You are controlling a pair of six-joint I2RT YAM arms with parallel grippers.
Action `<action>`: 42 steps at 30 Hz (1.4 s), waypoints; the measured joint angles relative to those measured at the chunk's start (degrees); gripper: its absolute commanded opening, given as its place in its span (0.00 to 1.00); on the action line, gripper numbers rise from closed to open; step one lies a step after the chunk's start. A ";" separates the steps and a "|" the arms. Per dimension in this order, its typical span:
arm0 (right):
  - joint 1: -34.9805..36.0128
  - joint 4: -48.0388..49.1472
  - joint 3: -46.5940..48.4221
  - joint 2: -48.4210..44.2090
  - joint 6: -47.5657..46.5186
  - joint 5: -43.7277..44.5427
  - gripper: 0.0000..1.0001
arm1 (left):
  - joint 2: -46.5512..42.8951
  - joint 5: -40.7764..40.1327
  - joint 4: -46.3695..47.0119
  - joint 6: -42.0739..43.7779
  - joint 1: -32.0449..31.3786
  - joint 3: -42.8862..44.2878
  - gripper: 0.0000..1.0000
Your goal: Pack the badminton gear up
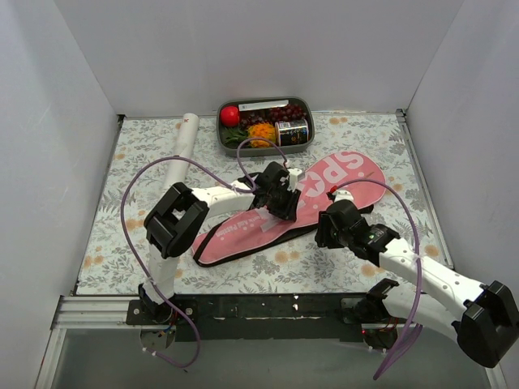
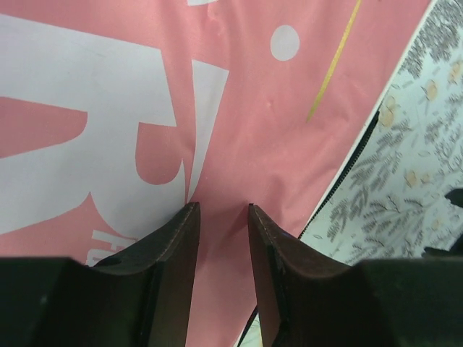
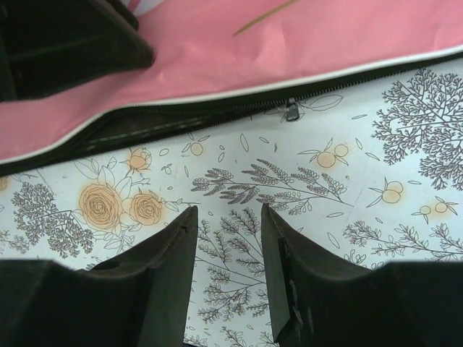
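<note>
Two narrow, empty gaps — I'm holding my left gripper over the pink bag, right gripper beside its part-open zip, white tube lying outside.

I see the pink bag lying flat on the counter, racket-shaped. It runs on a diagonal, with its narrow handle end toward the near left and its broad head toward the far right. Large white lettering covers the head, smaller white print runs along the neck, and black edging rims it. On its near edge I can make out a black zip with the zip pull. The white tube lies well left of the bag, pointing away from me.
</note>
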 measured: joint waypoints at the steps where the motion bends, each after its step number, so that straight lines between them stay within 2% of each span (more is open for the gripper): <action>1: 0.00 0.02 0.00 0.15 -0.04 0.00 0.47 | 0.31 -0.98 0.17 0.17 0.15 0.44 0.32; 8: -0.13 0.09 -0.09 2.56 0.15 2.27 0.48 | 0.66 -6.21 1.09 0.85 1.68 0.83 0.31; 14: -2.10 3.54 -0.09 8.33 -0.87 4.15 0.47 | 0.00 -9.53 1.88 1.31 1.95 -0.17 0.30; 28: -5.92 17.99 0.46 18.75 -12.26 0.96 0.47 | -0.35 -10.88 2.19 1.75 1.95 -0.66 0.30; 42: -6.75 25.94 0.44 24.50 -13.73 -0.44 0.44 | -0.42 -10.97 2.01 2.25 1.95 -0.63 0.30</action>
